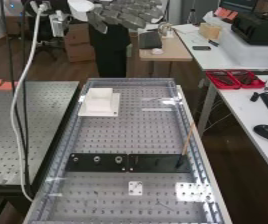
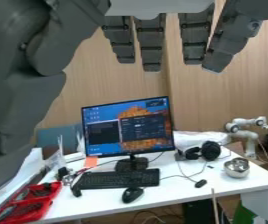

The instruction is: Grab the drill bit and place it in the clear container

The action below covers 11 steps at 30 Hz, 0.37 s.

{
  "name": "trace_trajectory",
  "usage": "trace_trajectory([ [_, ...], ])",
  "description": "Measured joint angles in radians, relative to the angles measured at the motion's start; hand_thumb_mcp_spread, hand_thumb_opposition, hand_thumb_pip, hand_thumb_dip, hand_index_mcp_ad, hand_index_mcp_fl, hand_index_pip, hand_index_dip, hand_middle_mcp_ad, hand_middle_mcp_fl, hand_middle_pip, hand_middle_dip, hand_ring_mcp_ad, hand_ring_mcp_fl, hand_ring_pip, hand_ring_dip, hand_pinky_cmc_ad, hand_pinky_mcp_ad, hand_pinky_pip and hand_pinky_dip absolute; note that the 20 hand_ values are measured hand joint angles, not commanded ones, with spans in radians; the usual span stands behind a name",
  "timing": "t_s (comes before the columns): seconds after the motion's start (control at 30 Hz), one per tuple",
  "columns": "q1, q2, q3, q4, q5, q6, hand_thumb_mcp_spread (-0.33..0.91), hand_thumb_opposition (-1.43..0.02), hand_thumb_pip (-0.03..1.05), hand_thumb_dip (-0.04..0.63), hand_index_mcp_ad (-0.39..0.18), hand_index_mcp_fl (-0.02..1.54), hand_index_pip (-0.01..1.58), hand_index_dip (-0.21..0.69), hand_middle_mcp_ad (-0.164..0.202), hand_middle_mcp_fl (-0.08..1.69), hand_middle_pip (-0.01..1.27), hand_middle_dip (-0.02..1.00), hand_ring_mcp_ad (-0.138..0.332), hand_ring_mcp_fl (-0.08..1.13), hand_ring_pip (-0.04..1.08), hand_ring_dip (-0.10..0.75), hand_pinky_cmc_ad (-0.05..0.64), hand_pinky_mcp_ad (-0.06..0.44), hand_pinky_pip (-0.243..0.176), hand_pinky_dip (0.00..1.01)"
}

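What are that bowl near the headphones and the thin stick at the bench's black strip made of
The bowl looks like polished metal, probably stainless steel: silvery, with bright reflections. The thin stick seems to be matte, bare wood, going by its light brown colour, though plastic is possible.

The white arm (image 1: pixel 82 6) holds the dark grey hand (image 1: pixel 126 14) at the top edge of the high view, fingers (image 2: pixel 150 45) relaxed and spread, thumb (image 2: pixel 15 95) well apart from them
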Motion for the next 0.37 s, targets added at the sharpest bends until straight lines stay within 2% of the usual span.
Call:
trace_trajectory([
  [0.17, -0.003, 0.011, -0.01, 0.013, -0.035, -0.007, 0.19, -0.84, 0.29, 0.054, 0.056, 0.08, 0.1, 0.049, 0.136, 0.07, 0.17, 0.09, 0.276, 0.07, 0.1, -0.031, 0.346, 0.243, -0.075, 0.21],
  [0.23, -0.002, 0.013, -0.012, 0.015, -0.049, -0.012, 0.19, -0.84, 0.29, 0.051, 0.044, 0.08, 0.1, 0.065, 0.126, 0.07, 0.17, 0.09, 0.276, 0.07, 0.1, -0.035, 0.344, 0.243, -0.075, 0.21],
  [0.37, 0.004, 0.017, -0.016, 0.02, -0.006, -0.015, 0.19, -0.84, 0.29, 0.051, 0.056, 0.08, 0.1, 0.082, 0.136, 0.07, 0.17, 0.09, 0.276, 0.07, 0.1, -0.035, 0.344, 0.243, -0.075, 0.21],
])
